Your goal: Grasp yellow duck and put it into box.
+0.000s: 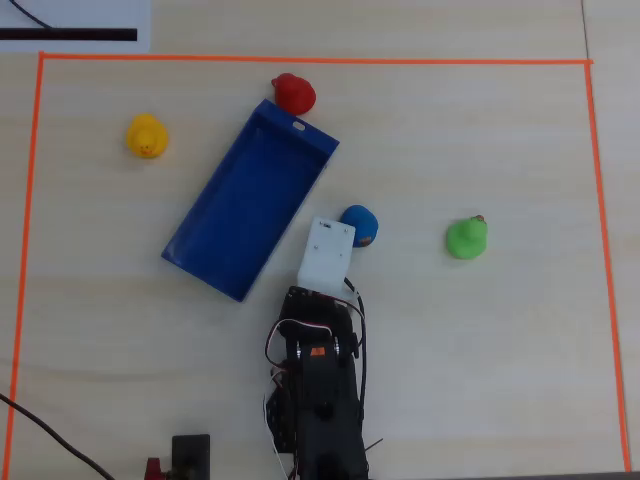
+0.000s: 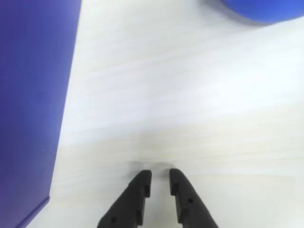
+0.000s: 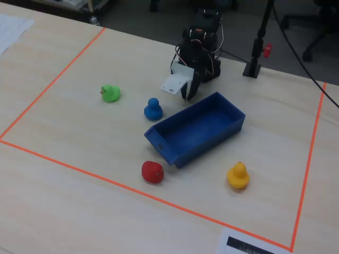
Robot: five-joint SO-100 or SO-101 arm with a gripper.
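Yellow duck [image 1: 146,136] sits on the light wooden table [image 1: 480,350], upper left of the overhead view, clear of the blue box [image 1: 250,200] and at about 10 o'clock from the box's middle. Box lies diagonally, empty inside. Red duck [image 1: 294,93] touching or just beside the box's far short end, at 12 o'clock. Blue duck [image 1: 360,225] at 3 o'clock of the box, next to the arm's white wrist housing [image 1: 327,254]. Green duck [image 1: 466,238] further out at 3 o'clock. Gripper [image 2: 160,183] in the wrist view points at bare table, jaws nearly together with a narrow gap, holding nothing; box wall to its left. Orange tape [image 1: 300,60] borders the work area.
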